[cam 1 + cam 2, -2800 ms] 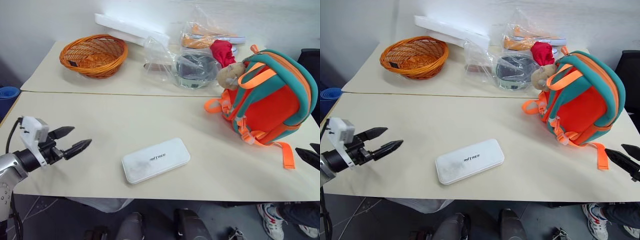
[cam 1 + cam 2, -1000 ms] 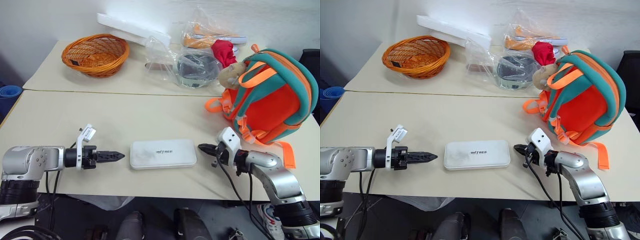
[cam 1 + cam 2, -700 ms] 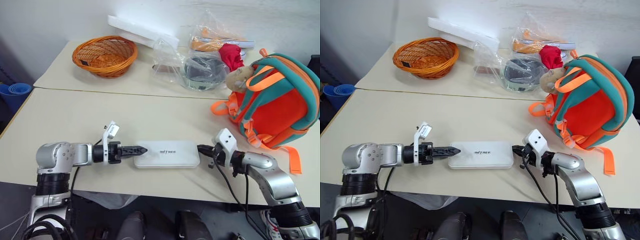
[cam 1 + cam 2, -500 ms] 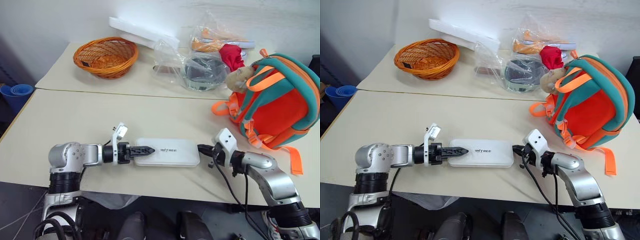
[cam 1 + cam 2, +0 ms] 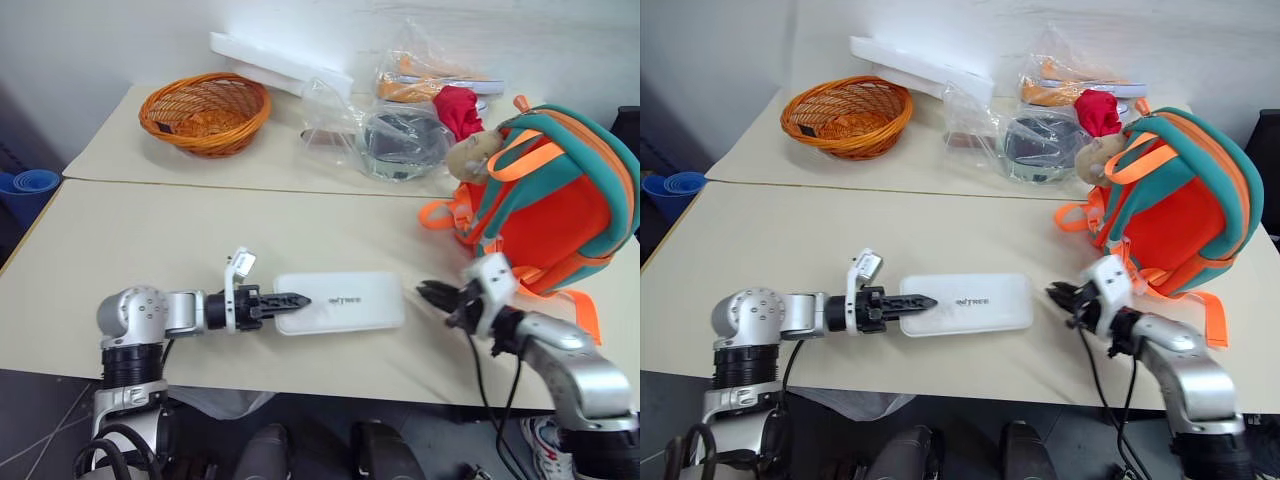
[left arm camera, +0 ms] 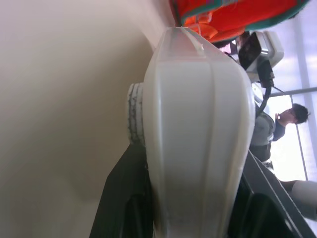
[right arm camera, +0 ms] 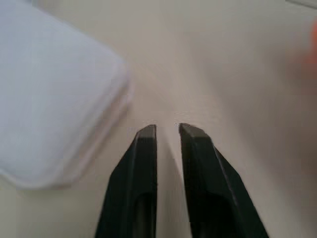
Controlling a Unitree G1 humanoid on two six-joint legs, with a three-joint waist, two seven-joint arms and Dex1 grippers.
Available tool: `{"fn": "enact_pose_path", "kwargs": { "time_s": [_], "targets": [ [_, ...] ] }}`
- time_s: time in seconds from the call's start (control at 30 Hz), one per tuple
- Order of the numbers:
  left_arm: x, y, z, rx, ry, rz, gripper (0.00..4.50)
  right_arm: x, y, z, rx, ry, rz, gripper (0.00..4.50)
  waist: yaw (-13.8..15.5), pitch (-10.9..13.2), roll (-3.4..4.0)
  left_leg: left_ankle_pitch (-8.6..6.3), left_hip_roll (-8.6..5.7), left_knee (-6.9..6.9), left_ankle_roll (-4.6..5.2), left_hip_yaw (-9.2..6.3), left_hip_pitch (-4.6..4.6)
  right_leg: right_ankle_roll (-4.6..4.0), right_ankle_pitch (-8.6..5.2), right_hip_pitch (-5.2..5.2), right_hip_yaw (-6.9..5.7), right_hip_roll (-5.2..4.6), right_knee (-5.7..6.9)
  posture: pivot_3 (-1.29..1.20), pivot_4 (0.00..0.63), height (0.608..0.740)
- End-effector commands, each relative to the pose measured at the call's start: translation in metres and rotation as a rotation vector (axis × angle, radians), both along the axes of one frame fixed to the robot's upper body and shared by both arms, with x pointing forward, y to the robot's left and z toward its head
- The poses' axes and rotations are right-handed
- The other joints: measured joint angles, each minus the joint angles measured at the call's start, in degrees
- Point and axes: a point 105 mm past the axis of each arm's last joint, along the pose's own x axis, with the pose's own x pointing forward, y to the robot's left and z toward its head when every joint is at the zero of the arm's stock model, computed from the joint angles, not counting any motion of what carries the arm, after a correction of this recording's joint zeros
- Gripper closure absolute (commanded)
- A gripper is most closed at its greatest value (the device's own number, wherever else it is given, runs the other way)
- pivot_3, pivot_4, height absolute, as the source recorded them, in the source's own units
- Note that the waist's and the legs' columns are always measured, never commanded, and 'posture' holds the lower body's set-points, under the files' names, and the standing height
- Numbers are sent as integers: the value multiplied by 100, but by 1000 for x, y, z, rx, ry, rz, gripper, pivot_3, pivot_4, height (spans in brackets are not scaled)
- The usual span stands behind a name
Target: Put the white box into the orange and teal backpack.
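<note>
The white box (image 5: 345, 301) lies flat near the table's front edge, its dark lettering facing up. My left gripper (image 5: 298, 299) is shut on the box's left end; the left wrist view has the box (image 6: 193, 124) wedged between the two black fingers. My right gripper (image 5: 430, 293) hovers just off the box's right end, not touching it, its fingers a narrow gap apart with nothing between them (image 7: 167, 130). The orange and teal backpack (image 5: 550, 200) stands upright at the right, just behind the right gripper, a beige plush toy (image 5: 468, 155) on its upper left.
Across the back of the table sit an orange wicker basket (image 5: 205, 110), a long white foam slab (image 5: 280, 62), clear plastic bags over a round container (image 5: 398, 140) and a red cloth (image 5: 458, 105). A person (image 6: 292, 119) is by the table's front edge.
My left gripper moved right onto the box's left end and closed on it. My right gripper drew back to the right, off the box's other end, and its fingers parted slightly.
</note>
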Motion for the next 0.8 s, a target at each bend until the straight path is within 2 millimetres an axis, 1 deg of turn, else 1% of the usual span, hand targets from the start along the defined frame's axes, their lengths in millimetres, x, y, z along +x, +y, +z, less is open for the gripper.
{"fn": "enact_pose_path", "kwargs": {
  "time_s": [0.03, 0.1, 0.2, 0.3, 0.43, 0.57, 0.67, 0.8],
  "targets": [
    [8, 35, 33, -90, -109, 134, 3239, -6, -43, 39, 66, -93, -203, 2676, -22, 1, -1, -1, 2, -4, 2, 0, 1, 0, 0, -2, 2, 0, 1, 0, 150, 740],
    [9, 45, 44, -127, -152, 172, 3239, -4, -50, 50, 93, -119, -248, 2016, -42, 1, -1, -1, 7, -12, 1, 0, 1, -1, -1, -6, 4, 5, 1, 0, 150, 740],
    [8, 59, 70, -232, -247, 222, 3239, 18, -47, 67, 173, -167, -300, 1021, -112, 2, -2, 0, 8, -12, -1, 0, 2, -2, -1, -8, 5, 4, 4, 0, 150, 740],
    [7, 58, 80, -264, -291, 227, 3239, 38, -37, 72, 216, -177, -318, 20, -136, 2, -3, 2, 8, -11, -3, -2, 2, -2, -1, -7, 5, 3, 5, 0, 150, 740],
    [8, 52, 92, -274, -331, 206, 3239, 71, -25, 79, 272, -191, -351, 0, -139, 3, -4, 18, 4, -15, -33, 2, -6, -2, -1, -15, 5, 3, 2, 0, 150, 740],
    [8, 52, 105, -293, -374, 207, 3239, 90, -22, 80, 256, -217, -375, 0, -142, 4, -5, 19, 3, -12, -33, 5, -17, -1, -1, -25, 2, 4, 7, 0, 150, 740],
    [10, 53, 107, -274, -391, 233, 3239, 95, -23, 82, 262, -250, -372, 584, -139, 4, -5, 19, 3, -14, -33, 4, -19, -1, 0, -25, -2, 5, 8, 0, 150, 740],
    [12, 56, 108, -247, -421, 284, 3239, 97, -22, 83, 257, -274, -350, 1972, -142, 4, -5, 19, 3, -14, -34, 8, -21, 4, 2, -25, -2, 6, 10, 0, 150, 740]
  ]
}}
